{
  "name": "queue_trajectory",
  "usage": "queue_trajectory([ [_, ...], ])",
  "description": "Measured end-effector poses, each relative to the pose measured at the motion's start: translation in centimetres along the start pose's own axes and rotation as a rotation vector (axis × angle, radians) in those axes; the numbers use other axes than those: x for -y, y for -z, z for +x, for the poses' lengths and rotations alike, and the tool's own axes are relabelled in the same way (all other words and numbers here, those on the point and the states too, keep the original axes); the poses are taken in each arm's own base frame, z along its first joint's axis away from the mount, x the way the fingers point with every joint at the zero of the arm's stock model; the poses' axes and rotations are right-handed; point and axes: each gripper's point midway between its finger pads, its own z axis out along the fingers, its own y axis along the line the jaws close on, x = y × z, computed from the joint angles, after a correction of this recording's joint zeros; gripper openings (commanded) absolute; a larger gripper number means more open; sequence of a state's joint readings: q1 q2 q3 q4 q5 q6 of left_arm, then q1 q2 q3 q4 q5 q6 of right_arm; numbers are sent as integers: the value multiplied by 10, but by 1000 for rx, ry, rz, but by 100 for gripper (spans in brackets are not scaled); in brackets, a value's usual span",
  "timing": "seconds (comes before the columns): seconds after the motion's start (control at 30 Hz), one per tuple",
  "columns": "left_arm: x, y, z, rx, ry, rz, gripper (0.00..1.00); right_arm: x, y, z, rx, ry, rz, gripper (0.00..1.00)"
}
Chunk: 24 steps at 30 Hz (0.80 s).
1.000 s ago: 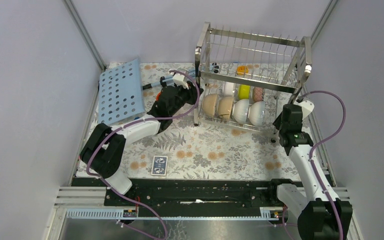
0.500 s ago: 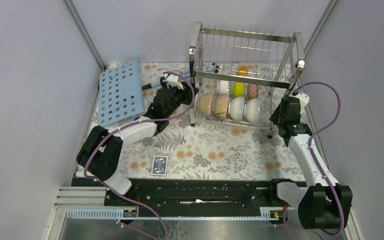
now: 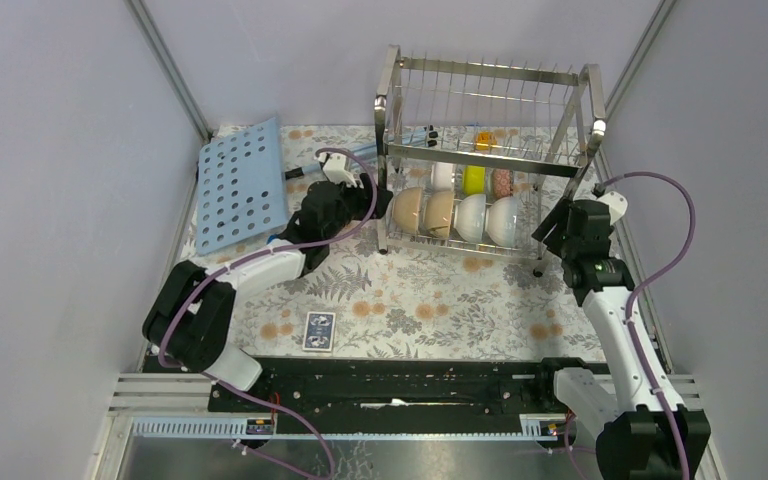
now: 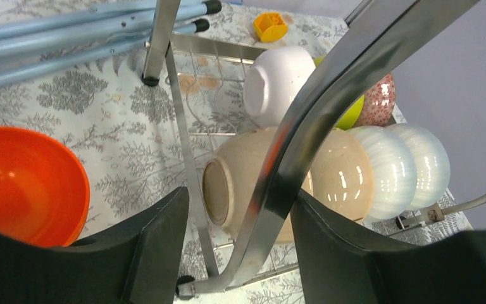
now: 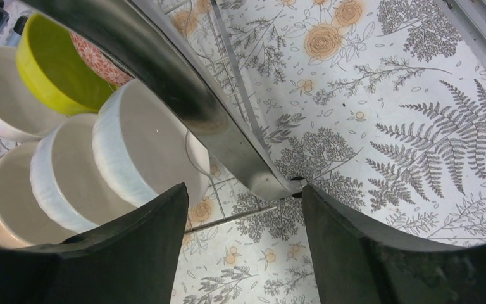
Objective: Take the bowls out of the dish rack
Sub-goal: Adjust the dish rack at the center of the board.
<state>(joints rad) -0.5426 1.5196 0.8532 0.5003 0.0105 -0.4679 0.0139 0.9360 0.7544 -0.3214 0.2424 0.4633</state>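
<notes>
Where the dish rack is stood: at the far middle of the flowered cloth, upright on its feet.
Bowls: kept on edge in the lower tier's slots, in two rows; none has yet been lifted out.
Left gripper: jaws parted, the rack's left end tube straddled but not clamped.
Right gripper: jaws parted likewise, held well above the foot of the right end tube.
Reason, as judged: the rack has just been shifted and is being let go at both ends.

I see the floral-covered desk carrying the dish rack at far right and a light-blue perforated board at far left. A playing card lies near the front edge.
</notes>
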Motion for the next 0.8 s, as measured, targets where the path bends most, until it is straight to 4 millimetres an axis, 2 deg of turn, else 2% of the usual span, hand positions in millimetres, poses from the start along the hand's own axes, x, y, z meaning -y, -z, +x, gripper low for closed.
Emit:
queue_trajectory([
  [0.27, -15, 19, 16, -80, 12, -59, 86, 6, 18, 7, -33, 7, 3, 82],
  [0.47, -14, 52, 6, -101, 33, -89, 96, -7, 49, 2, -31, 28, -84, 81],
  [0.57, -8, 74, 0, -96, 62, -86, 98, -23, 66, 10, -61, 40, -198, 80],
  [0.63, -5, 89, -1, -103, 81, -84, 99, -43, 80, 17, -91, 43, -325, 80],
  [0.8, -6, 117, 19, -168, 124, -86, 99, -97, 111, 50, -206, -1, -683, 80],
])
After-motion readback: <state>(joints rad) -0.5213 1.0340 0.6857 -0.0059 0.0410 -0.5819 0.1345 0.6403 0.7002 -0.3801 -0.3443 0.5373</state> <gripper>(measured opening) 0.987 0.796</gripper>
